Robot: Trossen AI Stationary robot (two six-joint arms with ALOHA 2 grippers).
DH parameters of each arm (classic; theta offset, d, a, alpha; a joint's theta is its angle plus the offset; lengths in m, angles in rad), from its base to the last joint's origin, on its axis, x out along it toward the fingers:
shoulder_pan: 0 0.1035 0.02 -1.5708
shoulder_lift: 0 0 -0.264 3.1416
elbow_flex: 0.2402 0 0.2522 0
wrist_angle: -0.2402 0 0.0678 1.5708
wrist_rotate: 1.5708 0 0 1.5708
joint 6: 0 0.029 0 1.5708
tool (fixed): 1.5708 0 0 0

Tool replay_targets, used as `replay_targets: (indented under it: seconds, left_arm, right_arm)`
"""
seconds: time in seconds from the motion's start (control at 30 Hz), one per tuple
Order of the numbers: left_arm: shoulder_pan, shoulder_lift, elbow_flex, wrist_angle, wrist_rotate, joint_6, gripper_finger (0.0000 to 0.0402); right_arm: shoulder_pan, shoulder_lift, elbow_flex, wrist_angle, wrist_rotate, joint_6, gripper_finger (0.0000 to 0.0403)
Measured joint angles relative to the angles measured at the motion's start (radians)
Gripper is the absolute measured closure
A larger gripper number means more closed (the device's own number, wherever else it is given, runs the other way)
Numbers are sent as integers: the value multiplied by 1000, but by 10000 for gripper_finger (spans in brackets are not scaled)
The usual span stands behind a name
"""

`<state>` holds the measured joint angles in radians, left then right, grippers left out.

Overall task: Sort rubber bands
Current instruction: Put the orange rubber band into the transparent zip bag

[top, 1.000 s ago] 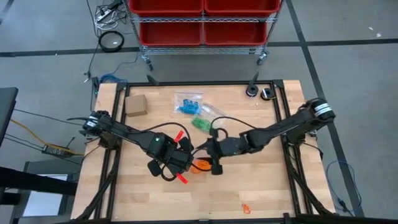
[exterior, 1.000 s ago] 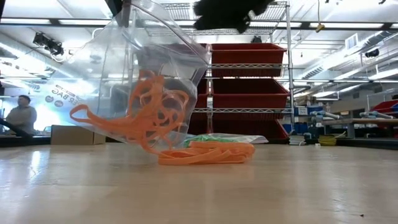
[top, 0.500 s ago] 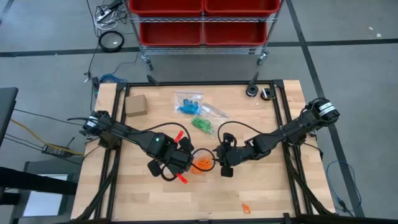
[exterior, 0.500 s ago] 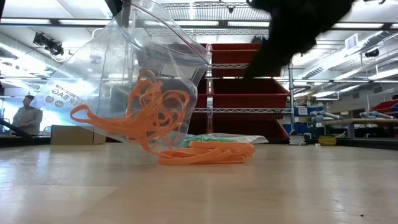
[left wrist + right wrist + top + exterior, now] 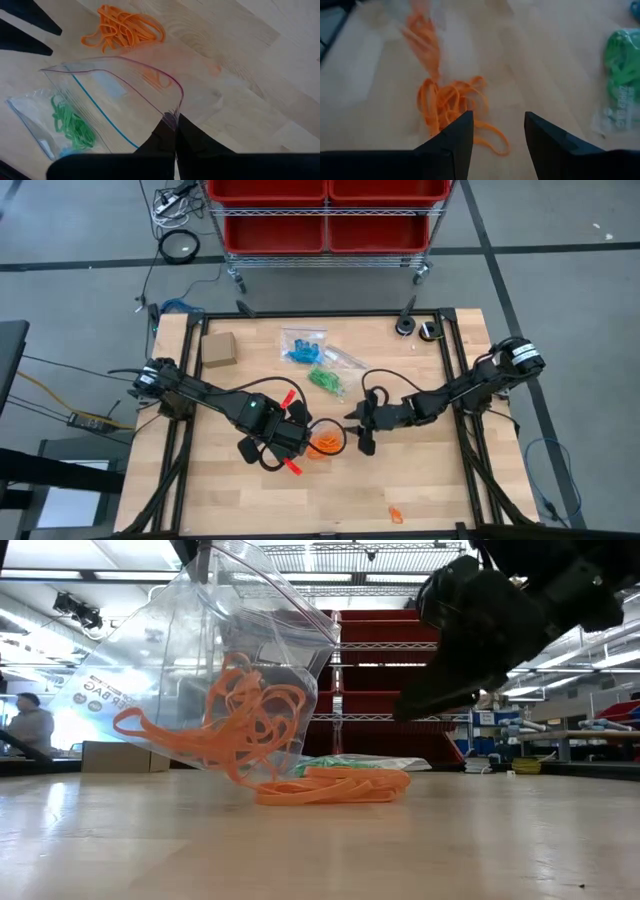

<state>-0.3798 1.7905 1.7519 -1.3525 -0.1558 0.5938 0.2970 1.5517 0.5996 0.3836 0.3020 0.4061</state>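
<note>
The wooden desk [image 5: 420, 480] has a black frame along its edges, and the near half lies mostly bare, apart from one orange scrap [image 5: 396, 514] close to the front edge. Beyond the far edge stands a wire rack with red bins [image 5: 325, 215].

Near the middle, a clear zip bag [image 5: 215, 650] hangs tilted with its mouth facing up; orange rubber bands [image 5: 240, 725] lie in it, and more lie in a loose pile [image 5: 335, 786] on the wood just beside it. Towards the far side lie a bag of green bands [image 5: 324, 380] and a bag of blue bands [image 5: 302, 347], side by side. A small tan cardboard box [image 5: 218, 349] sits at the far left.

The left claw [image 5: 175, 125] is pinched tight on the upper edge of the clear bag, holding it up. The right claw [image 5: 494, 131] hangs just above the orange pile with its fingers [image 5: 452, 142] apart, gripping nothing.
</note>
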Motion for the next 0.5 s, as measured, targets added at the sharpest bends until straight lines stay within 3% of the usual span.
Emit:
replay_targets:
  seconds: [0.3,0.5]
  left_arm:
    - [0,0,0,2,0,0,400]
    - [0,0,0,3,0,0,400]
  right_arm:
    - [-38,7,-2,32,-63,-23,243]
    - [-44,152,5,145,-105,-15,245]
